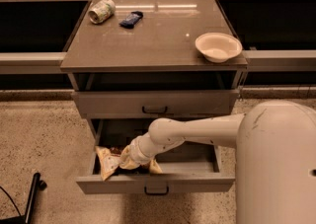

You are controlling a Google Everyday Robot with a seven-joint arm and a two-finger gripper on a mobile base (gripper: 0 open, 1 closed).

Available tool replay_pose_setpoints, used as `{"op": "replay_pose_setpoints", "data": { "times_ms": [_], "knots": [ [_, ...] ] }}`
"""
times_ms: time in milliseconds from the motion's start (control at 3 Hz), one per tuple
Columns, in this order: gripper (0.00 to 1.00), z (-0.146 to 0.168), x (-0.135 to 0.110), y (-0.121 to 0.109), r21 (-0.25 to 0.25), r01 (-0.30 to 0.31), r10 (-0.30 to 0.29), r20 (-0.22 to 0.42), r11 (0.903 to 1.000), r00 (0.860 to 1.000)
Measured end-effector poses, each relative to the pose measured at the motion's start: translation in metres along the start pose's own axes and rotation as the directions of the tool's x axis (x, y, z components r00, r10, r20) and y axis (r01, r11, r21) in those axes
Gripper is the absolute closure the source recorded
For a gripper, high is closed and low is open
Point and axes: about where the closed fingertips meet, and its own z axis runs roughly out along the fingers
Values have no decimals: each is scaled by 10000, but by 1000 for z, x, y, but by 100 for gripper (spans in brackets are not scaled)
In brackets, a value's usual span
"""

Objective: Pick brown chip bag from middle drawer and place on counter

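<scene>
The middle drawer (197, 183) is pulled open at the bottom of the cabinet. The brown chip bag (106, 161) lies crumpled in its left front part; its cream-tan ends show and a little dark brown behind. My white arm reaches in from the right. My gripper (127, 157) is down in the drawer, right at the bag's middle, and the bag hides only its tip. The counter (158, 35) is the glossy top slab above.
On the counter stand a white bowl (217, 46) at the right front, a pale patterned can (101, 10) on its side at the back left, and a small dark-blue wrapper (131, 18). The taller-fronted drawer (155, 103) above is slightly open. A black stand (32, 193) is on the floor at left.
</scene>
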Motion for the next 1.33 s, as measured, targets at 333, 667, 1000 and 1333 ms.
{"op": "replay_pose_setpoints", "data": {
  "times_ms": [333,667,1000,1333],
  "knots": [
    [97,0,0,0,-2,0,0,1,10000,10000],
    [100,22,8,3,-647,-13,30,270,9979,9996],
    [100,33,7,2,-600,290,-222,1111,9978,9936],
    [100,10,-11,-2,394,666,-724,1701,9970,9828]
  ]
}}
